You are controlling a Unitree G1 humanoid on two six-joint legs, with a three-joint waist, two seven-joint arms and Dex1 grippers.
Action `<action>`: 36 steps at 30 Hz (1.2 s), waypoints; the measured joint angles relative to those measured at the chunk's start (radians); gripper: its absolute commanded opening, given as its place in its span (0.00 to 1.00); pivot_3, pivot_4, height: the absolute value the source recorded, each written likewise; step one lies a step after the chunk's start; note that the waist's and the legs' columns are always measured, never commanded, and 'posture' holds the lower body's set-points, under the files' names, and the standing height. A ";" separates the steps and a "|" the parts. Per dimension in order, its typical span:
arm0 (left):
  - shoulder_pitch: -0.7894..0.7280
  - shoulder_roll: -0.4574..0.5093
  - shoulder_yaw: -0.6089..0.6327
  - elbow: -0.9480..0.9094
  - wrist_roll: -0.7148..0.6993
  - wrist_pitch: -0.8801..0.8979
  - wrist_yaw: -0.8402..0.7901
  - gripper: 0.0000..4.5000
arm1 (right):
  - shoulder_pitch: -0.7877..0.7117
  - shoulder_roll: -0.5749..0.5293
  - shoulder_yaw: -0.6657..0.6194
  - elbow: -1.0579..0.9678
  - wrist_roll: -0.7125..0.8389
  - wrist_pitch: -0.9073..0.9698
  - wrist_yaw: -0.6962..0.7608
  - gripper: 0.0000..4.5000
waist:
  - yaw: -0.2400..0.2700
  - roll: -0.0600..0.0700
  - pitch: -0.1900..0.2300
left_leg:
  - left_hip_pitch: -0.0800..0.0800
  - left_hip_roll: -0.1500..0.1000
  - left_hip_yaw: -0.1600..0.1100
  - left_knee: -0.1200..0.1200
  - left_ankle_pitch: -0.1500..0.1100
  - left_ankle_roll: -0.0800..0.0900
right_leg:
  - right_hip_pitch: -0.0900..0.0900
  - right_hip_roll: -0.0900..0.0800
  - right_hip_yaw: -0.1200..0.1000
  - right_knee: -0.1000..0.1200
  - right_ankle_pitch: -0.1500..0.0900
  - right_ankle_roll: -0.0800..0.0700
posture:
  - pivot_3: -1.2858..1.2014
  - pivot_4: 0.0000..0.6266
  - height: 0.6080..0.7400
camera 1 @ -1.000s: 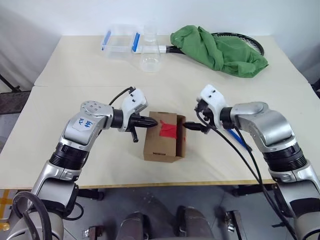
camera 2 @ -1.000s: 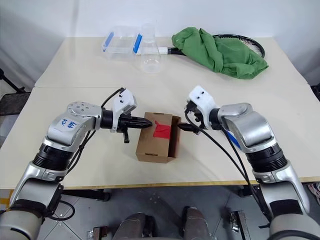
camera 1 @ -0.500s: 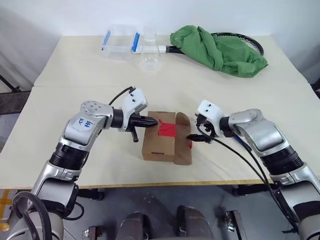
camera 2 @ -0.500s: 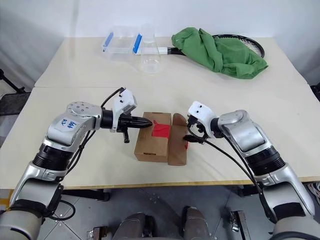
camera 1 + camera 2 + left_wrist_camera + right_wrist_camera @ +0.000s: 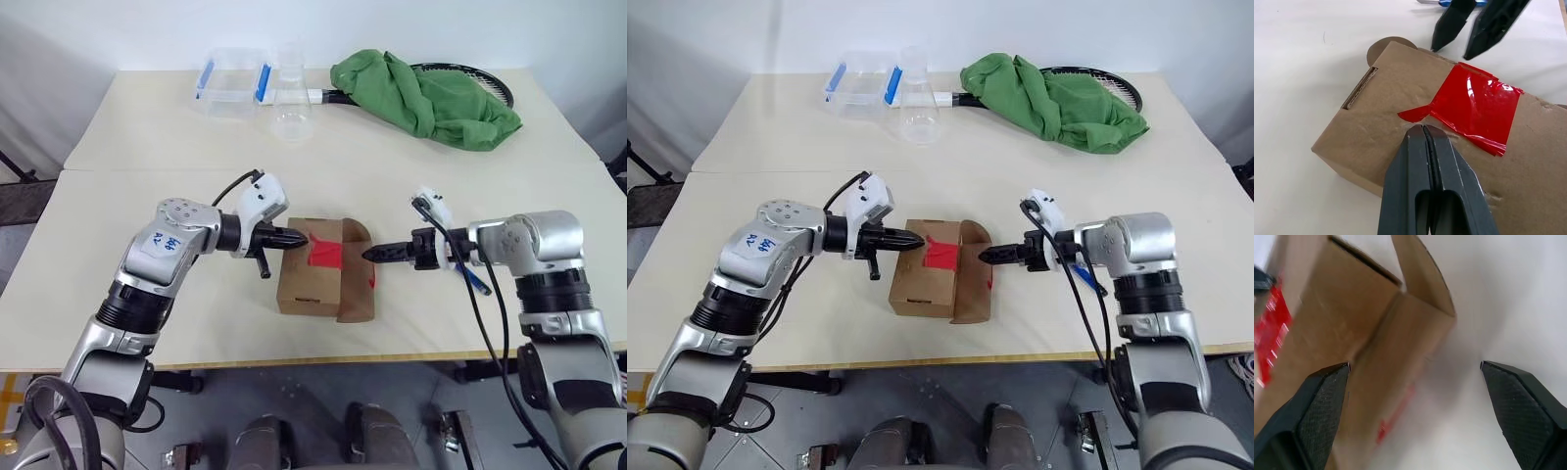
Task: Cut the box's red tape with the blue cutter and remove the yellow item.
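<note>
The brown box (image 5: 312,282) sits near the table's front edge, with crumpled red tape (image 5: 326,255) on its top. Its right flap (image 5: 358,292) hangs open to the right. My left gripper (image 5: 299,238) is shut with nothing in it, and its tip (image 5: 1422,128) rests on the box top beside the red tape (image 5: 1474,105). My right gripper (image 5: 370,254) stands open just right of the flap, pointing at the box (image 5: 1352,328). The blue cutter (image 5: 474,278) lies on the table behind my right wrist. The yellow item is hidden.
At the back of the table are a clear container with blue clips (image 5: 233,83), a clear flask (image 5: 292,106), a green cloth (image 5: 421,96) and a racket (image 5: 482,82) under it. The table's front edge (image 5: 323,360) runs close below the box.
The box's right flap, upright a second ago, now lies folded out to the right. My right gripper has rolled and its forearm has swung outward. The left gripper has stayed put.
</note>
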 measured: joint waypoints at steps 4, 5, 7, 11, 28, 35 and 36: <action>-0.007 -0.012 -0.011 0.001 0.005 0.001 -0.003 0.00 | -0.043 0.043 -0.016 0.099 0.011 -0.003 0.007 0.99 | -0.002 0.000 0.000 | 0.000 0.000 0.000 0.000 0.000 0.000 | 0.000 0.000 0.000 0.000 0.000 0.000 | 0.52 0.24 1.00; -0.008 -0.012 -0.011 0.002 0.007 0.001 -0.005 0.00 | -0.059 0.059 -0.017 0.140 0.011 -0.016 0.013 0.99 | -0.006 0.000 0.000 | 0.000 0.000 0.000 0.000 0.000 0.000 | 0.000 0.000 0.000 0.000 0.000 0.000 | 0.52 0.24 1.00; -0.009 -0.012 -0.011 0.002 0.012 0.001 -0.007 0.00 | -0.073 0.082 -0.014 0.182 0.010 -0.042 0.025 0.99 | -0.014 0.000 0.000 | 0.000 0.000 0.000 0.000 0.000 0.000 | 0.000 0.001 0.000 0.000 0.000 0.000 | 0.52 0.24 1.00; -0.015 -0.012 -0.010 0.002 0.019 0.004 -0.010 0.00 | -0.077 0.096 0.035 0.196 0.006 -0.090 0.075 0.99 | -0.024 0.000 0.000 | 0.001 0.000 0.000 -0.001 0.000 -0.001 | 0.000 0.001 0.000 0.001 0.000 0.000 | 0.52 0.24 1.00; 0.011 0.012 -0.007 -0.046 0.017 0.017 -0.014 0.00 | -0.071 0.124 0.015 0.187 -0.003 0.002 -0.031 0.01 | -0.027 0.000 0.000 | 0.002 0.001 0.000 -0.003 0.001 -0.002 | 0.000 0.000 0.001 0.002 0.000 0.000 | 0.52 0.24 1.00; 0.033 0.034 -0.002 -0.077 0.019 -0.001 -0.030 0.00 | -0.101 0.124 -0.029 0.040 0.003 0.182 -0.177 0.01 | -0.019 0.000 0.000 | 0.001 0.001 -0.001 -0.002 0.001 -0.001 | 0.000 -0.001 0.002 0.002 0.000 0.000 | 0.52 0.24 1.00; 0.032 0.037 -0.002 -0.077 0.019 -0.006 -0.030 0.00 | -0.117 0.124 -0.035 0.025 0.007 0.208 -0.201 0.01 | -0.020 0.000 0.000 | 0.001 0.001 -0.001 -0.002 0.001 -0.001 | -0.001 -0.001 0.002 0.002 0.000 0.000 | 0.52 0.24 1.00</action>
